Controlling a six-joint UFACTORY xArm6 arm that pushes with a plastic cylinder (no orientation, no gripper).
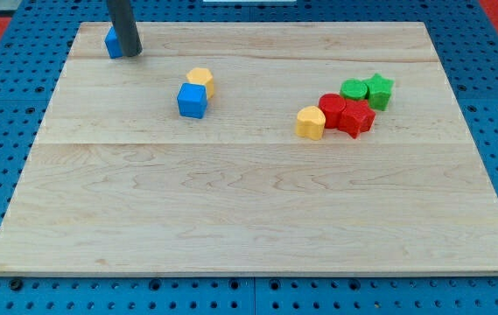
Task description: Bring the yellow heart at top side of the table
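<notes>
The yellow heart (311, 122) lies right of the board's middle, touching the left side of a red round block (332, 109). My tip (131, 52) is at the view's top left, far from the heart, right against a blue block (112, 42) that the rod partly hides. A second yellow block (200, 80), of unclear shape, sits at the upper middle left, touching a blue cube (192, 101) just below it.
A red star (356, 118), a green round block (354, 89) and a green star (379, 89) cluster right of the yellow heart. The wooden board (249, 219) lies on a blue pegboard surface (3, 131).
</notes>
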